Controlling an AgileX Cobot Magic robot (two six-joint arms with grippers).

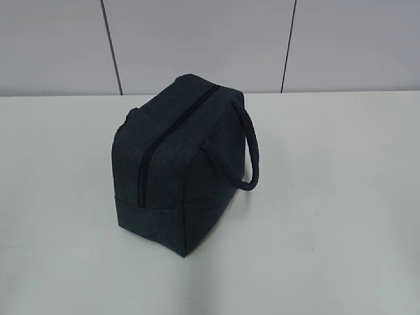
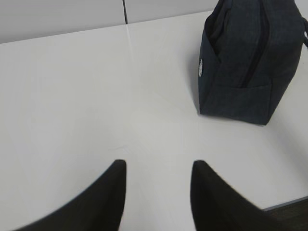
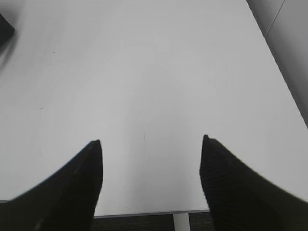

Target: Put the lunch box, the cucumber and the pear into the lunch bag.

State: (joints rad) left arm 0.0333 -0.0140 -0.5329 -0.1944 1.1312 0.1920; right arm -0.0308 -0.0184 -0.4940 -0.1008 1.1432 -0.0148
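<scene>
Nearest in the left wrist view, the left end effector (image 2: 159, 180) hangs over bare table (image 2: 86, 96) with its two dark fingers (image 2: 103, 202) parted by a moderate gap and nothing between them. In the right wrist view the right end effector (image 3: 151, 154) is spread wider, fingers (image 3: 72, 192) far apart, also holding nothing, above the near table edge.

Farther out, the bag (image 1: 180, 164) stands on the white table (image 1: 328, 230) roughly in the middle of the exterior view, well apart from both end effectors. Its near end faces the camera, and the dark zipper (image 1: 164, 141) running along its top and down that end looks closed. One padded handle (image 1: 249, 154) loops out on the right side. From the left wrist view the bag (image 2: 245, 57) sits at upper right, with a small pale round mark (image 2: 201, 67) on its side. In the right wrist view only a dark corner (image 3: 5, 29) shows at far left.

Behind the table is a pale panelled wall (image 1: 197, 39) with dark seams.
</scene>
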